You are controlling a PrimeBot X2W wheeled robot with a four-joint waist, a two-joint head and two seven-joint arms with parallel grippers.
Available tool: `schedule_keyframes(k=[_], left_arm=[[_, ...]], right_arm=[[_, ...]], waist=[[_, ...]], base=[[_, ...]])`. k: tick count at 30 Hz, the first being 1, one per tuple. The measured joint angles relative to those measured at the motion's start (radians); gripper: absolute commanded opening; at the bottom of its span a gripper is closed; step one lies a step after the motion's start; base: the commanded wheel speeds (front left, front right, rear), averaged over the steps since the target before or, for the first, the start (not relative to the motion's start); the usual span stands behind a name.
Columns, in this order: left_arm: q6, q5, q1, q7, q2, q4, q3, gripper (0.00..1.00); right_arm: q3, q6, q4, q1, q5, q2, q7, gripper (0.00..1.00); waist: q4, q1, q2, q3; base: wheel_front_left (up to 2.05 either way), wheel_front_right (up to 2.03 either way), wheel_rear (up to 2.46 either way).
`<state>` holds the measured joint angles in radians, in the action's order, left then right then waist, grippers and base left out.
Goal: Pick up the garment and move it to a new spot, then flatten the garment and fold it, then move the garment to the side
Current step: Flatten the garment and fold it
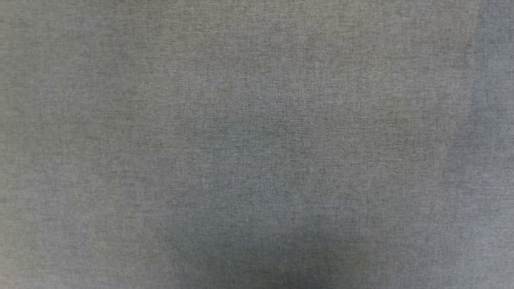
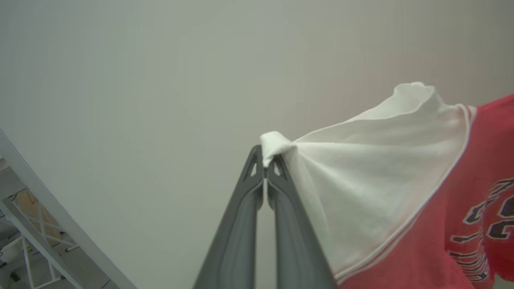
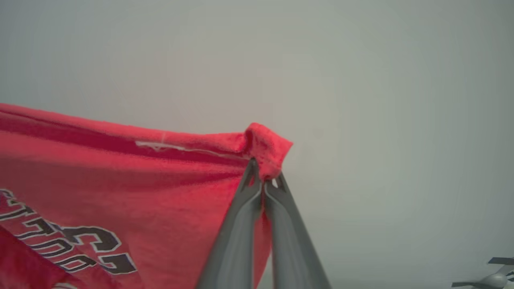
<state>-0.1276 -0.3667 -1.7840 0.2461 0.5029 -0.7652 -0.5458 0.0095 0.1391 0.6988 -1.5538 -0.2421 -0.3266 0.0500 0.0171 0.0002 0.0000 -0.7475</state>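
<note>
Pinching garment (image 2: 381, 172) edges, left pincer (image 2: 265, 160); right pincer (image 3: 263, 176)

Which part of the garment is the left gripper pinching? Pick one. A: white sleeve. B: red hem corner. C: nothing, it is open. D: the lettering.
A: the left gripper is shut on a bunched tip of the white sleeve of the garment.

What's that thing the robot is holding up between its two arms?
Against the plain pale backdrop, find the two pairs of dark jaws shut on cloth. Stretched between them is the garment, a red jersey-style T-shirt: the left jaws pinch its white sleeve, the right a red corner. Black-and-white lettering across the red sets it apart.
</note>
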Motion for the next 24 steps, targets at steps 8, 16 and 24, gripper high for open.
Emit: schedule_keyframes(k=[8,16,24], left_arm=[[0.022,-0.044,0.309,0.010,-0.070,0.118,0.019,0.00],[0.035,-0.057,0.680,0.010,-0.108,0.235,0.012,0.00],[0.063,-0.104,1.002,0.010,-0.107,0.294,-0.010,0.00]], right_arm=[[0.075,0.000,0.003,0.192,-0.113,-0.013,0.057,0.00],[0.205,-0.001,-0.045,0.462,-0.242,-0.035,0.063,0.00],[0.317,-0.001,-0.086,0.715,-0.355,-0.088,0.014,0.00]], waist=[[0.020,-0.0001,0.0000,0.064],[0.035,-0.0003,0.0000,0.176],[0.046,-0.0003,0.0000,0.299]], base=[[0.00,0.00,0.00],[0.00,0.00,0.00],[0.00,0.00,0.00]])
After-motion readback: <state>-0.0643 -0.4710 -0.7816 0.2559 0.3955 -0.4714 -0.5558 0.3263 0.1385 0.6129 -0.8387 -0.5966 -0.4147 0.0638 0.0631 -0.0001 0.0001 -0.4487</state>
